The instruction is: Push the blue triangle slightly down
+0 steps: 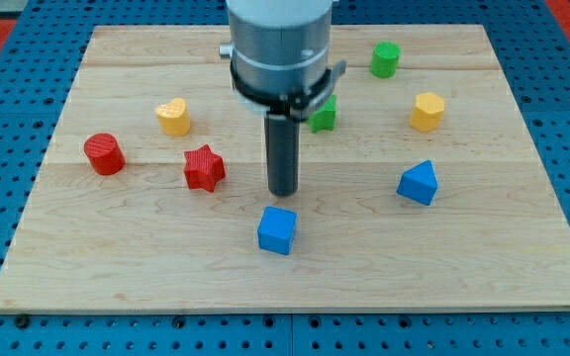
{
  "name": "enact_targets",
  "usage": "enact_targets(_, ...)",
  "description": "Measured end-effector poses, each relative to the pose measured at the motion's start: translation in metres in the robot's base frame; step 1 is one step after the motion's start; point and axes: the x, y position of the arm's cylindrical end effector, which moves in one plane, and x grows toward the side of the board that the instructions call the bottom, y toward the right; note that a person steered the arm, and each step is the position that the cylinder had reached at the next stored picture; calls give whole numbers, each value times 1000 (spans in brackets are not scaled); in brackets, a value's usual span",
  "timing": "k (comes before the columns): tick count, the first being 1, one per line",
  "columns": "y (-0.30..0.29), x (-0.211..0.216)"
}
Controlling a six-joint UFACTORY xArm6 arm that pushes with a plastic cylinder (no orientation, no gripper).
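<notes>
The blue triangle (419,183) lies on the wooden board (117,267) at the view's right of centre. My tip (282,192) is the lower end of a dark rod hanging from the grey arm head at the view's top centre. The tip stands well to the left of the blue triangle, apart from it. It is just above a blue cube (277,229) and to the right of a red star (204,167), touching neither.
A yellow heart (173,116) and a red cylinder (104,153) sit at the view's left. A green cylinder (385,59) and a yellow hexagon (427,111) sit at the upper right. A green block (324,115) is partly hidden behind the arm head.
</notes>
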Motion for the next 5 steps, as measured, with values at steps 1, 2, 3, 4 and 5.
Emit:
enact_targets(1,0,-31)
enact_targets(2,0,-30)
enact_targets(3,71,-28)
enact_targets(4,123,-28)
enact_targets(5,123,-28)
